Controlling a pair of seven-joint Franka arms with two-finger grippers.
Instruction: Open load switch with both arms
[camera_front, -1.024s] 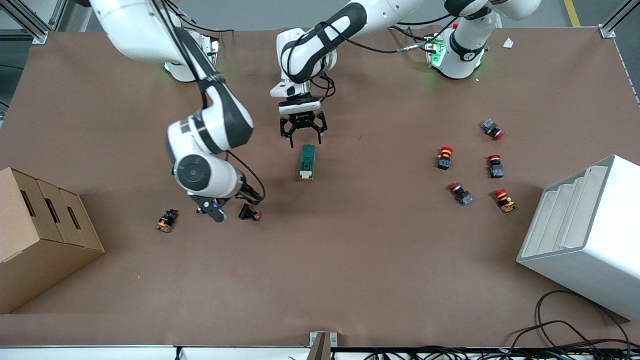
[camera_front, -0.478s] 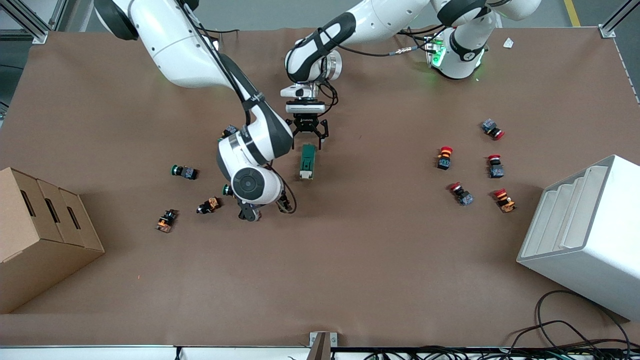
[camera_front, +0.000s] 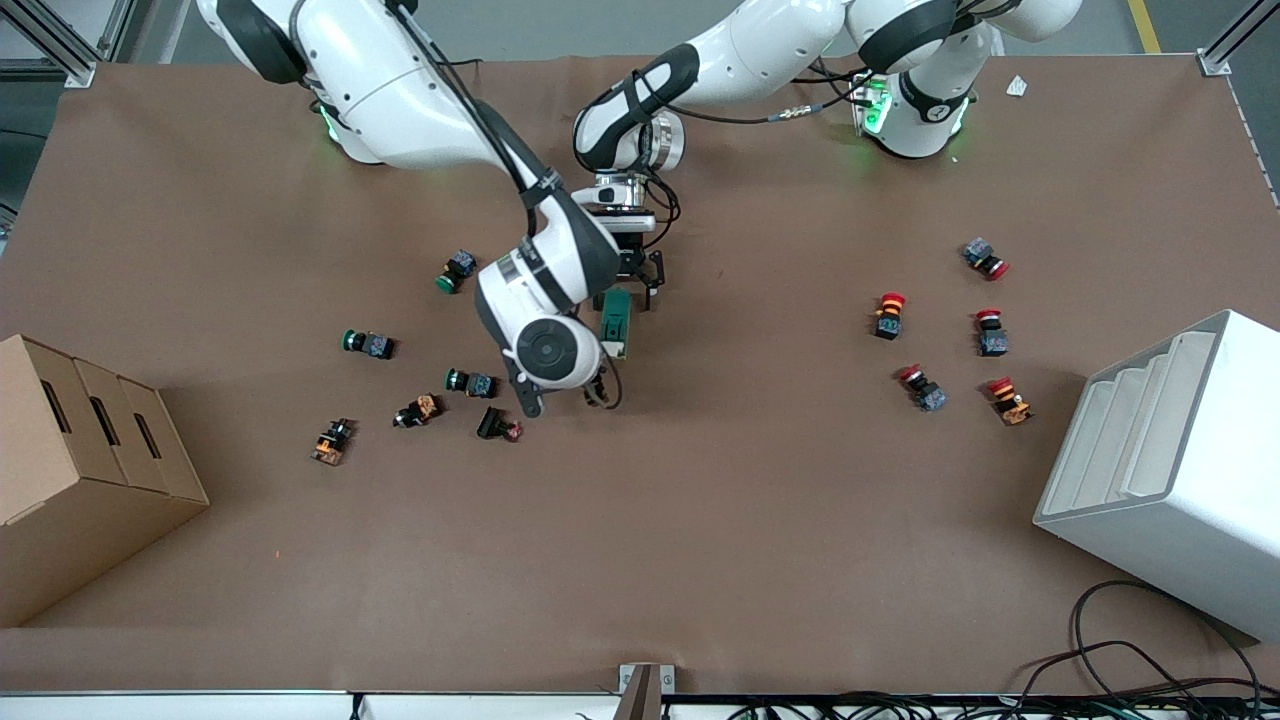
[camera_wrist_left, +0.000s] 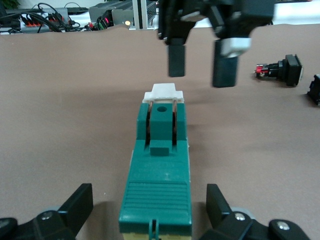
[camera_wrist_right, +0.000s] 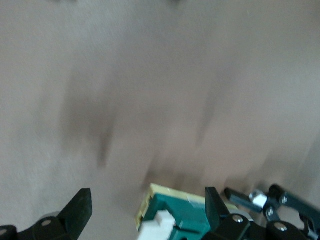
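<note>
The load switch (camera_front: 616, 322) lay flat on the brown table (camera_front: 700, 520), roughly mid-table and closer to the edge where the arm bases stood than to the front-camera edge. It was a dark green block w/ a white lever piece (camera_wrist_left: 164, 91) at the end nearer the front camera.

The left end effector (camera_front: 636, 283) was low over the switch's green end, the end farther from the front camera. In the left wrist view its fingers (camera_wrist_left: 77, 204) were spread wide, one on each side of the switch body (camera_wrist_left: 159, 172), not touching it.

The right end effector (camera_front: 565, 392) hung just above the table at the lever end of the switch. In the left wrist view its two black fingers (camera_wrist_left: 176, 60) were apart, tips above the white lever w/ a gap betw. them and it. The right wrist view showed its fingers (camera_wrist_right: 80, 210) spread too, w/ the switch's lever end (camera_wrist_right: 172, 217) betw. them; that view was motion-blurred.

Toward the right arm's end of the table: green-capped push buttons (camera_front: 368, 343) and orange ones (camera_front: 333, 441), plus a cardboard box (camera_front: 80, 470) at the table edge. Toward the left arm's end: a cluster of red-capped buttons (camera_front: 888, 314) and a white bin (camera_front: 1170, 470).
</note>
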